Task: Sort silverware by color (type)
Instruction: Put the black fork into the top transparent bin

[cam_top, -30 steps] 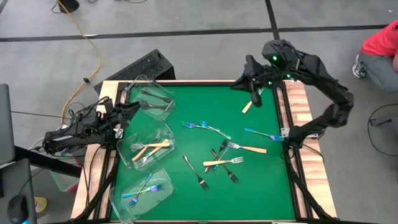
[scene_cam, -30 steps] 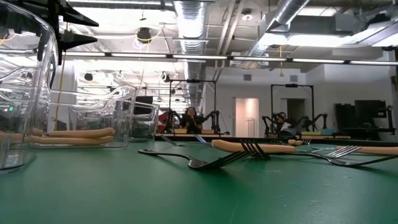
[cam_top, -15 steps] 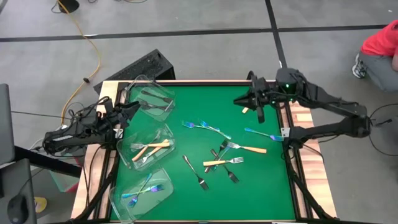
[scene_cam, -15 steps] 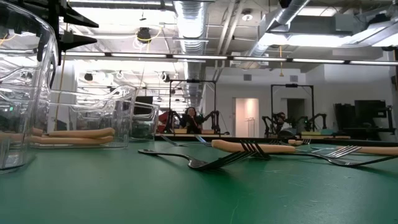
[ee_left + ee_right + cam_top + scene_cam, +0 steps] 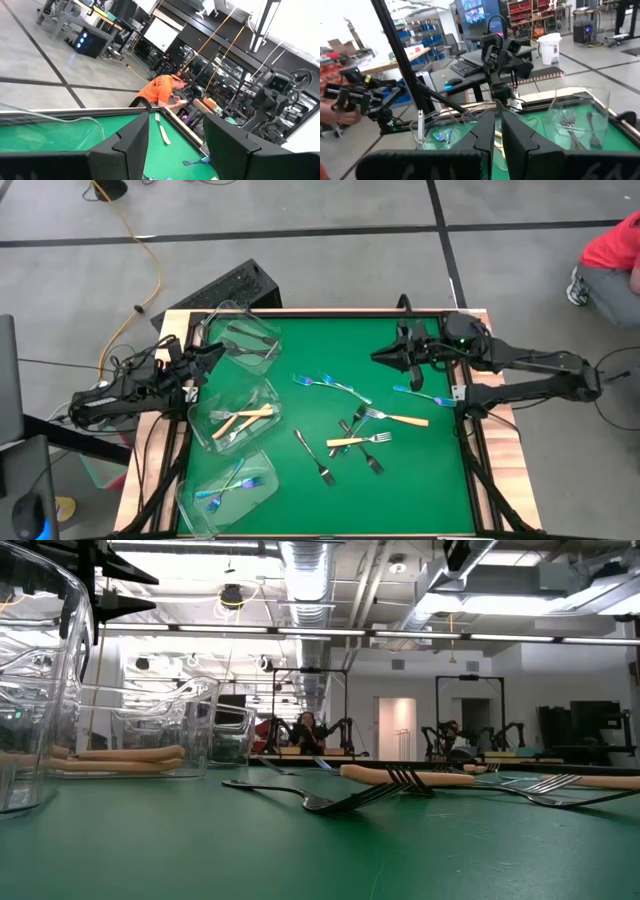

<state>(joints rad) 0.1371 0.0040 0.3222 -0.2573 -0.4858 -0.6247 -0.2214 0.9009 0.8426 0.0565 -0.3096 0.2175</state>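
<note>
Silverware, small forks in three finishes: dark grey metal, iridescent blue-purple, and metal heads on cream-tan handles.

Sorted stock, left side of the green mat (image 5: 300, 510), in three clear tubs:
- far tub (image 5: 262, 320): dark grey forks.
- middle tub (image 5: 200, 420): cream-handled forks.
- near tub (image 5: 190, 505): blue-purple forks.

Loose stock, mid-mat to right:
- blue-purple fork (image 5: 332, 386), and another (image 5: 424, 395) by the right edge.
- cream-handled fork (image 5: 401, 418), and a second (image 5: 357, 441) nearer.
- dark grey fork (image 5: 314, 456), with two more crossed just right of it.
- cream-handled fork (image 5: 162, 131) at the far right edge; lying on the mat.

Left gripper (image 5: 207, 357): beside the far tub, fingers partly open, nothing between them.

Right gripper (image 5: 403, 357): high over the far right of the mat. Whether its fingers are clamped on anything cannot be told.

Change over the last second: the right arm has dropped from a raised, bent pose to a still high reach. From above, the cream handle seen beside its gripper is now covered. Loose forks and tubs have not moved.
</note>
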